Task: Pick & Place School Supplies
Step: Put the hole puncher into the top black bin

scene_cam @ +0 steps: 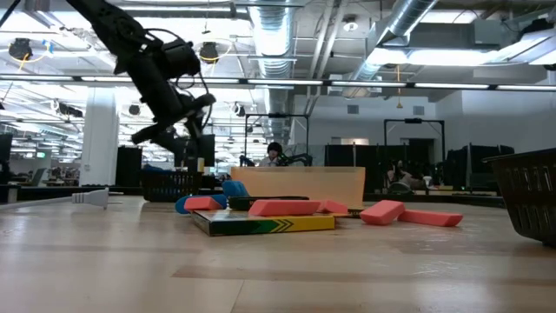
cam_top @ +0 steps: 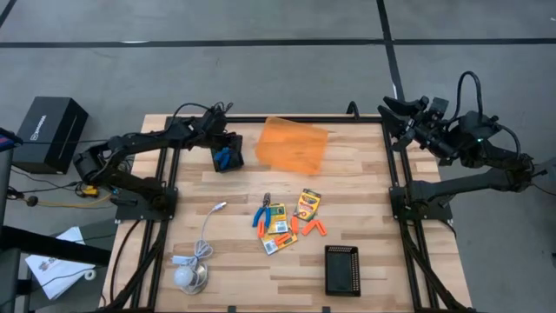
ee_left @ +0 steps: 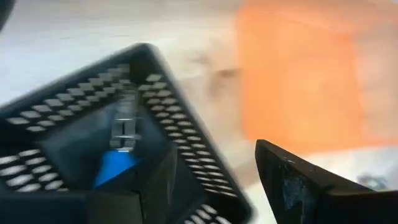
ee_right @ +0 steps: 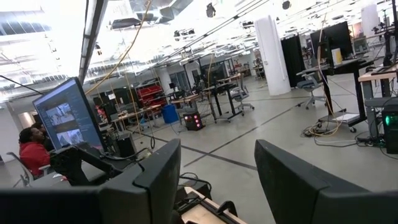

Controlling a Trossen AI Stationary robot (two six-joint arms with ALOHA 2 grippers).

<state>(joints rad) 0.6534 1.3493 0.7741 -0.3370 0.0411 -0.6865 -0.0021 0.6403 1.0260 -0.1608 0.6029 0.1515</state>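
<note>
My left gripper (cam_top: 228, 148) (ee_left: 214, 152) is open above a black mesh basket (cam_top: 226, 159) (ee_left: 74, 112) at the table's far left. One finger stands over the basket's inside, the other beyond its rim. A blue thing with a metal piece (ee_left: 117, 163) lies in the basket. At mid-table lie blue-handled pliers (cam_top: 261, 212), three yellow-and-green crayon boxes (cam_top: 307, 203) (cam_top: 278, 217) (cam_top: 280, 244) and orange sticks (cam_top: 313, 229) (scene_cam: 282, 207). My right gripper (cam_top: 393, 113) (ee_right: 217, 180) is open, raised off the far right corner, facing the room.
An orange sheet (cam_top: 294, 145) (ee_left: 305, 74) stands up at the far middle of the table. A black tray (cam_top: 341, 269) (scene_cam: 532, 196) sits near the near edge. A white cable with a round puck (cam_top: 191, 275) lies at the near left. People sit in the room beyond.
</note>
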